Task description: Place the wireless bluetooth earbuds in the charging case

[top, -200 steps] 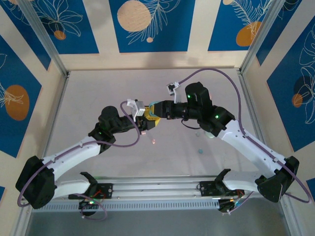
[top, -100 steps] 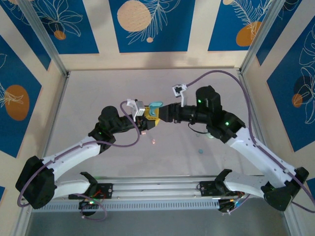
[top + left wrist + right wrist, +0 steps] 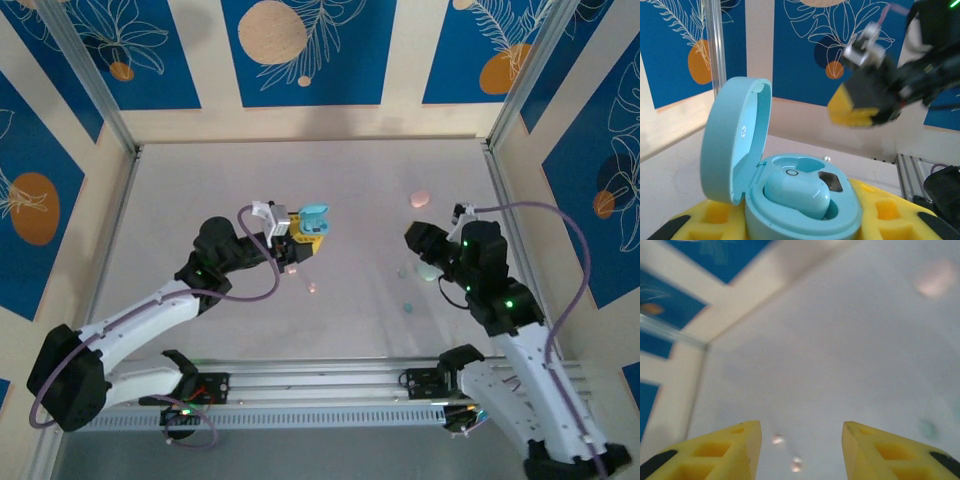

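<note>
**Risks.** The left gripper [image 3: 308, 238] is clamped on the case [image 3: 790, 226] and holds it off the table [image 3: 200, 180], left of centre, with the lid [image 3: 735, 140] standing open. One seated bud [image 3: 797, 194] lies in the near socket and appears to sit proud of the rim. A tilt or a knock could roll it out. The far socket looks vacant, though it is partly hidden. The right gripper [image 3: 801, 432] is spread with nothing between its pads, and hangs on the right side of the table. The loose teal bud [image 3: 407, 307] lies on the table near it, well apart from the case. A pink bud [image 3: 313, 288] lies nearer the case, and taking it would likely mismatch the teal shell. An off-centre pinch could squirt either bud sideways. A careless approach could tip the lid shut or shift the case in its grip.

**Materials.** The case is a smooth, glossy, rounded teal plastic shell with a hinged domed lid. The buds are bean-shaped, glossy and far smaller than the pads. The pads are yellow and blocky, with moulded recesses. The table is matte and pale. A pink case [image 3: 420, 199] rests at far right.
</note>
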Robot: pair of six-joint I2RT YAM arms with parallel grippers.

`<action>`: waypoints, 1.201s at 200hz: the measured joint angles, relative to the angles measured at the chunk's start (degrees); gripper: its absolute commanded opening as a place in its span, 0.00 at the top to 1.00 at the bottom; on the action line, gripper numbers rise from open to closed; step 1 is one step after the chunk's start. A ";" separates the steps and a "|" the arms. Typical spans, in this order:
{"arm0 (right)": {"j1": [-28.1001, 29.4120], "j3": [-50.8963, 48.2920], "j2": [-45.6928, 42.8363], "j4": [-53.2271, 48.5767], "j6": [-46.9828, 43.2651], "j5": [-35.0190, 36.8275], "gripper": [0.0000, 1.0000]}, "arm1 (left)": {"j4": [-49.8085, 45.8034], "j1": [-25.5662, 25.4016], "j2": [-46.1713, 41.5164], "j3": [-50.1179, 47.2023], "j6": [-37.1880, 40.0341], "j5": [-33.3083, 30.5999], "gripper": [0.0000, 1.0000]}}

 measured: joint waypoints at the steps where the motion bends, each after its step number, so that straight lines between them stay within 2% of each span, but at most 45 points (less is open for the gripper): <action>1: -0.48 -0.33 0.15 -0.07 0.20 -0.33 0.53 | 0.00 0.00 -0.02 0.00 0.00 0.02 0.75; 24: -13.38 -8.83 6.78 -1.16 3.39 -10.03 0.54 | -0.07 0.00 -0.04 0.00 0.00 -0.11 0.75; 37: -16.72 -12.00 11.21 -1.84 4.35 -13.33 0.53 | -0.04 -0.02 -0.04 0.00 0.00 -0.13 0.75; 53: -17.94 -13.29 15.06 -3.56 4.46 -15.56 0.50 | -0.11 0.00 -0.04 0.00 0.00 -0.13 0.75; 93: -16.20 -13.18 20.85 -4.26 3.54 -16.04 0.47 | -0.22 0.00 -0.04 -0.02 0.00 -0.37 0.75; 163: -6.67 -9.75 34.47 -3.76 1.66 -10.84 0.47 | -0.66 -0.02 -0.07 -0.02 0.33 -0.44 0.75; 240: -2.99 -6.71 38.71 -4.04 0.37 -6.19 0.48 | -1.31 -0.02 -0.50 -0.13 0.42 -1.01 0.75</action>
